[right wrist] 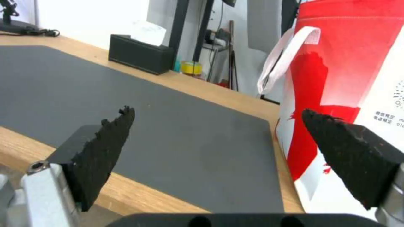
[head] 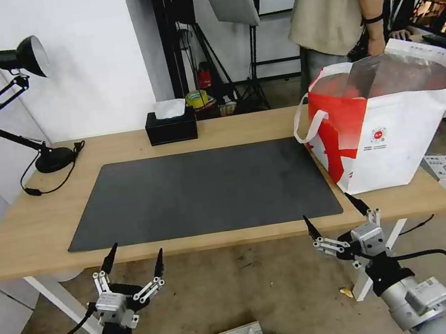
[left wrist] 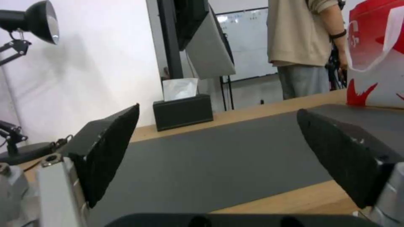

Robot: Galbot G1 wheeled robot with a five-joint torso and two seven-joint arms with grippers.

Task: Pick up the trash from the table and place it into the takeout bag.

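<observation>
The takeout bag stands upright on the table just ahead of the right gripper, far across from the left gripper; both hang above table height by the near edge, fingers spread, and no trash lies on the grey mat.

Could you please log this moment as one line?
left claw: open, above table height | right claw: open, near takeout bag | mat: bare
</observation>
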